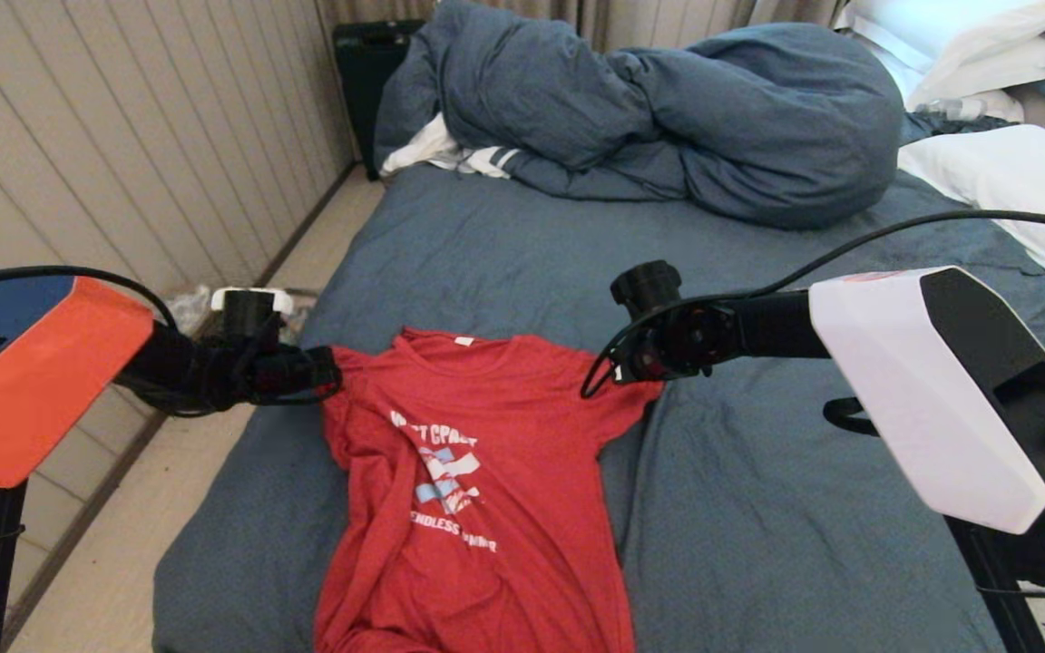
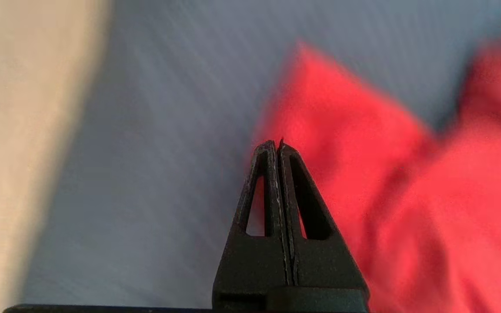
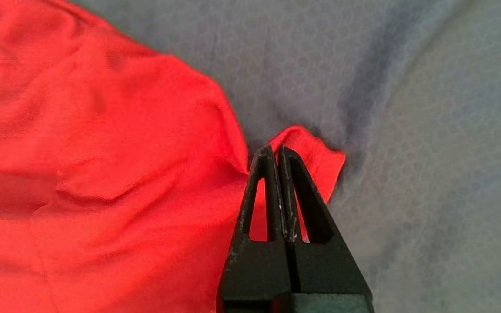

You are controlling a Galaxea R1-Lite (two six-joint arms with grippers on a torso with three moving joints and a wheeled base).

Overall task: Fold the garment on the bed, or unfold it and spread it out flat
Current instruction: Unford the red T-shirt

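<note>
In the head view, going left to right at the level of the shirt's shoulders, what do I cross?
Left gripper at the sleeve edge → red T-shirt → right gripper at the other sleeve → bare blue-grey sheet of the bed.

A black case (image 1: 366, 63) stands on the floor (image 1: 132, 535) at the far left, against the panelled wall (image 1: 123, 136). A white striped cloth (image 1: 454, 156) peeks out beside it. Beige curtains (image 1: 649, 14) hang along the far side.
</note>
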